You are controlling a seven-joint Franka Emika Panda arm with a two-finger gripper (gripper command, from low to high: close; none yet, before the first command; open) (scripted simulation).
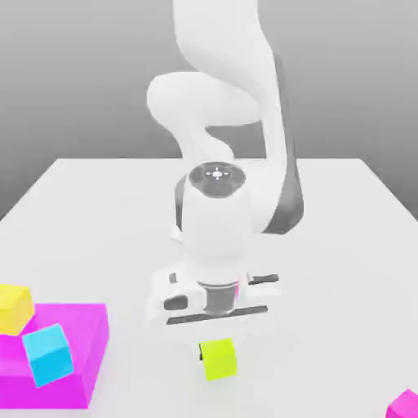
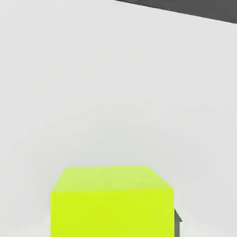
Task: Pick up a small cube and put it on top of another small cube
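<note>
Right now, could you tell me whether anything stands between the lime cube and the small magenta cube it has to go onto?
Nothing visible does. The lime cube sits right under the gripper, and bare table lies between it and the small magenta cube at the exterior view's lower right. The large magenta block lies on the opposite side.

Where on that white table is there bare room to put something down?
The far half of the table behind the arm is bare. So is the strip between the lime cube and the small magenta cube. It is crowded around the large magenta block.
</note>
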